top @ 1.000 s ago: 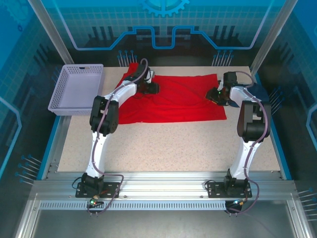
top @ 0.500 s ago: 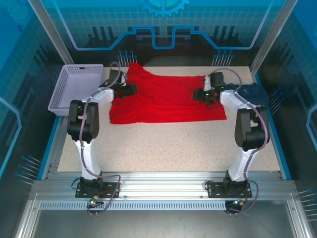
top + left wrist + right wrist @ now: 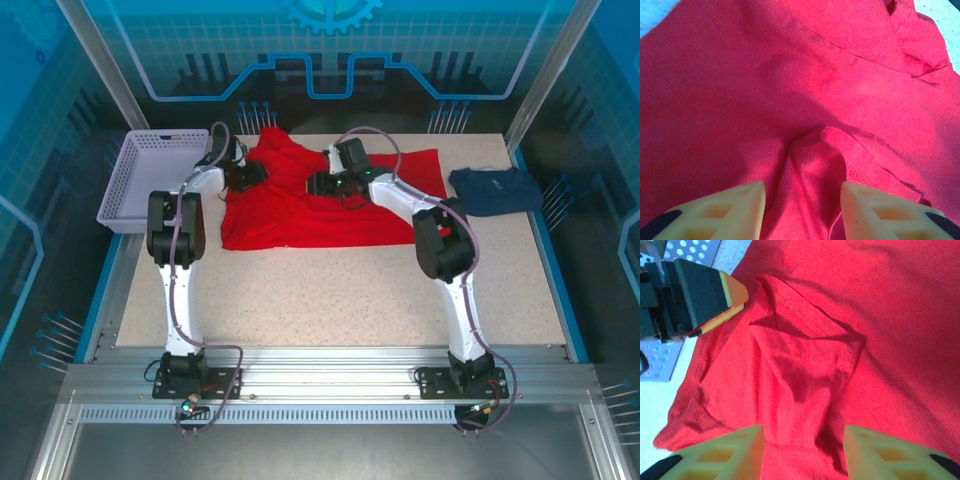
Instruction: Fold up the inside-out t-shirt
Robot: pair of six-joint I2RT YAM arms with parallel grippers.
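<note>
Cloth first: seen from above, the inside-out t-shirt (image 3: 300, 215) lies spread and rumpled beneath both my pincers, not yet folded in any tidy way. My left pincer (image 3: 250, 175) sits low on its edge with the lilac basket (image 3: 150, 180) just outboard of it. My right pincer (image 3: 318, 186) is held up above the shirt's middle, close beside the left, and the dark navy garment (image 3: 495, 190) lies well off behind its arm. From my left wrist, the two pads stand apart and straddle a soft ridge of red cloth that rises between them, with a stitched hem (image 3: 865, 172) running off past the right pad; the ridge looks loose, not squeezed, so I judge this pincer spread and not yet biting. From my right wrist, the pads are likewise spread, with a raised flap lying between and ahead of them. Its own hem runs across further ahead, and the tip of my left pincer shows ahead and to the left. I take the step in hand to be gathering a hold near this side of the shirt before the first fold. Next I'd need both pincers to press together on cloth, a single layer if possible, then lift and carry it across in step so nothing drags or bunches
</note>
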